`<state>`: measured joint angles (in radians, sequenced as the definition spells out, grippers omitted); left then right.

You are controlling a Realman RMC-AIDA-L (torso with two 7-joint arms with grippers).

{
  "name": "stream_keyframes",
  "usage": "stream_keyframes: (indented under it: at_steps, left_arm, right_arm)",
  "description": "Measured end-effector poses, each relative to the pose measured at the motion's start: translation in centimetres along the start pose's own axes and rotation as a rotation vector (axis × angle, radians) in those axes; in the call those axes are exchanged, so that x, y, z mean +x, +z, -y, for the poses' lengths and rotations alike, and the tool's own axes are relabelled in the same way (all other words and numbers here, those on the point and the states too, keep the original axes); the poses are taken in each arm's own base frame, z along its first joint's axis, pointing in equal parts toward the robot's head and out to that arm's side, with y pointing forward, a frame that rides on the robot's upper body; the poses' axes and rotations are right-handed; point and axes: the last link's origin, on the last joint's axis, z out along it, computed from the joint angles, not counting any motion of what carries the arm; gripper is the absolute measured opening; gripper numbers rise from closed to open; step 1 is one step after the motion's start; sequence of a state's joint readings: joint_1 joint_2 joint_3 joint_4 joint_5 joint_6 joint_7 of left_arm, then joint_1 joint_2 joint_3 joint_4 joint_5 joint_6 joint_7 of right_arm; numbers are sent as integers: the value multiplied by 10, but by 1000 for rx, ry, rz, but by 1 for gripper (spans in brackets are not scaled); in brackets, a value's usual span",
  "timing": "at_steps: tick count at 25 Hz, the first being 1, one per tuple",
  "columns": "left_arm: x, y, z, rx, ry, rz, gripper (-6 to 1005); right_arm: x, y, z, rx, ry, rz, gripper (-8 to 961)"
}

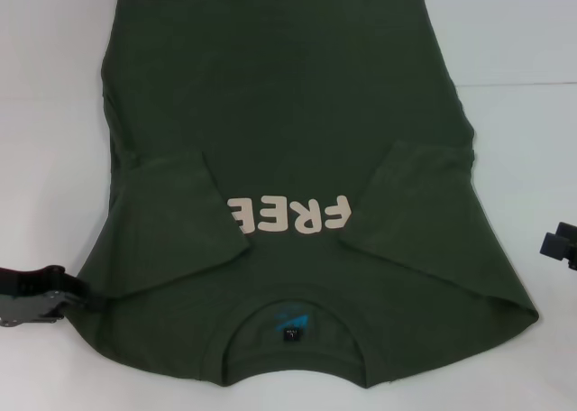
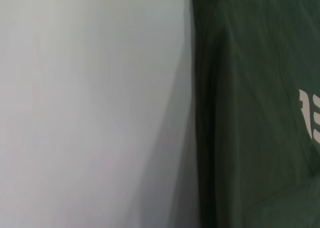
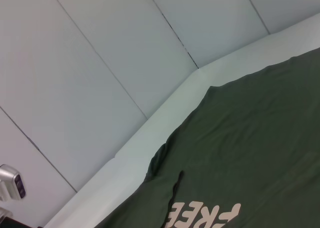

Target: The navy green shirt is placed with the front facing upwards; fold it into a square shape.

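Observation:
The navy green shirt (image 1: 288, 132) lies flat on the white table, front up, with its collar (image 1: 293, 325) nearest me and cream "FREE" lettering (image 1: 287, 214) upside down to me. Both short sleeves are folded inward over the chest. My left gripper (image 1: 65, 296) sits low at the shirt's left shoulder edge, against the cloth. My right gripper (image 1: 557, 246) shows only partly at the right edge of the head view, clear of the shirt. The left wrist view shows the shirt's side edge (image 2: 200, 113) next to bare table. The right wrist view shows the shirt (image 3: 250, 153) and its lettering.
The white table (image 1: 523, 114) surrounds the shirt, with bare surface to both sides. A white panelled wall (image 3: 100, 63) rises behind the table's far edge. A small grey device part (image 3: 11, 182) shows low in the right wrist view.

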<state>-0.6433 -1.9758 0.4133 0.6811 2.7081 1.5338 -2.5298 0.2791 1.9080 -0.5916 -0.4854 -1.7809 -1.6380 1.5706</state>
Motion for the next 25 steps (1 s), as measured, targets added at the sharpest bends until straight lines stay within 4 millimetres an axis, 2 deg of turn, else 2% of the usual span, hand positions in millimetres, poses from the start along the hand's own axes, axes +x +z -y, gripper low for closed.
stream_keyframes:
  at_steps: [7,13,15,18,22,25]
  left_arm:
    - [0,0,1,-4,3,-4,277]
    - [-1,0,0,-7,9,-1,55]
    - [-1,0,0,-10,12,1,52]
    - [-1,-1,-1,-12,16,4,50]
    - [-2,-1,-1,-17,24,7,51]
    - [-2,-2,-2,-22,34,13,50]
  right_arm:
    - [1,0,-1,-5,4,0,795]
    - [-4,-4,-1,-10,39,-28,794]
    - [-12,-8,-1,-9,73,-48,793]
    - [-35,-18,0,10,165,-115,793]
    - [-59,-25,8,110,415,-265,792]
    - [-68,-22,13,170,522,-352,791]
